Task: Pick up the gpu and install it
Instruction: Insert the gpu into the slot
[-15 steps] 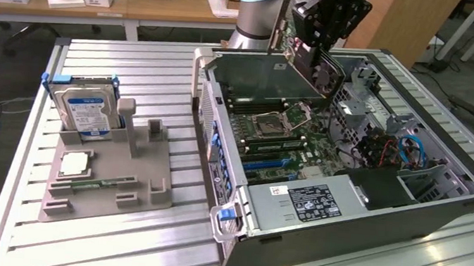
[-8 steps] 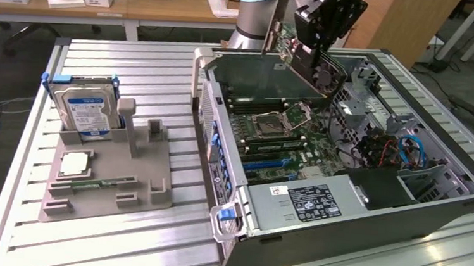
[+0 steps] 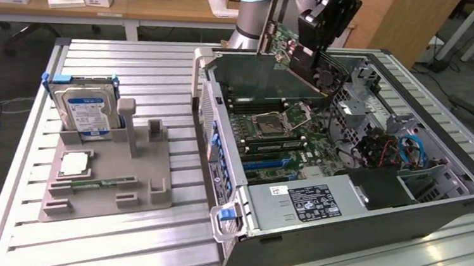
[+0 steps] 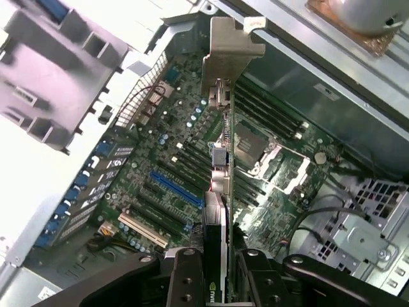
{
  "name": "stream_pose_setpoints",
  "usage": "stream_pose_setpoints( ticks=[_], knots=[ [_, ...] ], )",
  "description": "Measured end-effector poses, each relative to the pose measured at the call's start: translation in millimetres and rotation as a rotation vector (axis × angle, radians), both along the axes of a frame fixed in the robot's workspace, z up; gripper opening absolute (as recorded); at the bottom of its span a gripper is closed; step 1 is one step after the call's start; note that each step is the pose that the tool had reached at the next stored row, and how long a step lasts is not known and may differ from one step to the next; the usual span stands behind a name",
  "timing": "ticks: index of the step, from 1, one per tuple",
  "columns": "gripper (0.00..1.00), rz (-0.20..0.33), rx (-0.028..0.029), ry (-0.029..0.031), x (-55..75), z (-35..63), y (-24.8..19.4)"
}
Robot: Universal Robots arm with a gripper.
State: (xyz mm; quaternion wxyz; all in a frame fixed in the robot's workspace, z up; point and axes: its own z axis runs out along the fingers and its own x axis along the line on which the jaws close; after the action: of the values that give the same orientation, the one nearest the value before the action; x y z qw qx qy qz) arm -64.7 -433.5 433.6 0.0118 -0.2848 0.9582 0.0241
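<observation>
Slatted metal table (image 3: 140,68) in a workshop, with desks behind it. At the exterior view's left, a grey plastic holder (image 3: 144,183) sits on the table with a hard drive (image 3: 86,111) standing upright in it.

To its right lies an open computer case (image 3: 365,226), its green circuit board (image 3: 279,142) facing up.

Above the far end of the case hangs the robot's gripper (image 3: 326,19). Its jaws are drawn in narrow, clamped on the top edge of the graphics card (image 3: 290,48). The card is in the air over the circuit board, touching nothing below.

From the wrist camera, the gripper (image 4: 220,268) holds the graphics card (image 4: 220,192) edge-on like a blade, its pale metal bracket (image 4: 230,51) at the end away from the camera. A long blue slot (image 4: 176,188) lies just beside the card's line.

Judging by this, the work is carrying and aligning. Doing it well means keeping the card upright, its lower edge parallel with the chosen slot, the bracket toward the case wall, and the grip firm and level.
</observation>
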Motion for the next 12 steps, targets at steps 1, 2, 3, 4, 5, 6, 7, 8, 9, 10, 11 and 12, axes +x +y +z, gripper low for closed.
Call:
stream_pose_setpoints(
  ticks=[1,2,3,4,5,6,7,8,9,10,11,12],
  knots=[
    [0.27,0.017,-0.0001,-0.0008,0.0,0.0,0.0],
    [0.27,0.034,-0.0001,-0.0017,0.0,-0.1,0.0],
    [0.27,0.051,0.0,-0.0032,0.0,-0.1,0.0],
    [0.27,0.065,0.0001,-0.0055,0.1,-0.2,0.0],
    [0.27,0.079,0.0,-0.0091,0.0,-0.3,0.0],
    [0.27,0.092,-0.0002,-0.014,0.0,-0.3,-0.1],
    [0.27,0.104,-0.0004,-0.0194,0.0,-0.2,0.0],
    [0.27,0.117,-0.0006,-0.0249,0.0,-0.2,0.0],
    [0.27,0.129,-0.0006,-0.03,0.0,-0.3,-0.1],
    [0.27,0.144,-0.0005,-0.0325,0.1,-0.4,0.0],
    [0.27,0.162,-0.0003,-0.0326,0.1,-0.5,0.0],
    [0.27,0.18,-0.0001,-0.0327,0.0,-0.7,0.0]
  ],
)
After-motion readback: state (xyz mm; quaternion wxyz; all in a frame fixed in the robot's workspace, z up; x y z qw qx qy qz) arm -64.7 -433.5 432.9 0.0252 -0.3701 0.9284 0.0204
